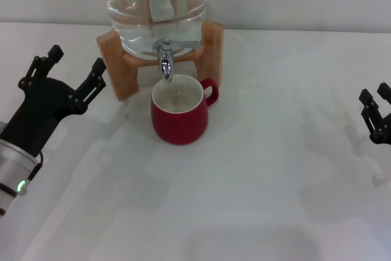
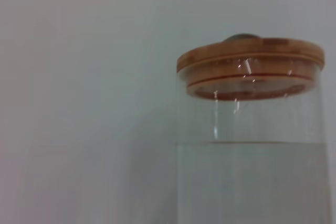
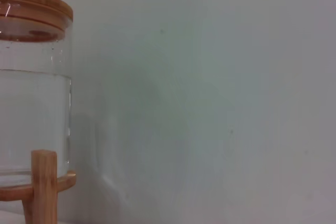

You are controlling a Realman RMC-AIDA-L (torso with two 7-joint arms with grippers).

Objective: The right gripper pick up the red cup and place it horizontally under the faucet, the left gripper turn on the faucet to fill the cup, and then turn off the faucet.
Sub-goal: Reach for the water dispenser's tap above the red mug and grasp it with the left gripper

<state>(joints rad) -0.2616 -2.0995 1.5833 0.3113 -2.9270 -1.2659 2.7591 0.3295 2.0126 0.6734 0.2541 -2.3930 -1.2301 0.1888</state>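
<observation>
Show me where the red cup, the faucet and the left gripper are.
red cup [image 1: 179,123], head view, front of body.
faucet [image 1: 165,65], head view, chrome spout.
left gripper [image 1: 76,68], head view, between its fingertips.

No legible text, labels, brands or nos. anywhere, incl. water jug & red cup.

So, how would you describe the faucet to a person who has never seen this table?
Find the large clear water jug on its wooden stand at the back of the white table. The faucet sticks out low on the jug's front, directly above the red cup. It is the only shiny chrome part, with a short lever and a downward spout.
</observation>
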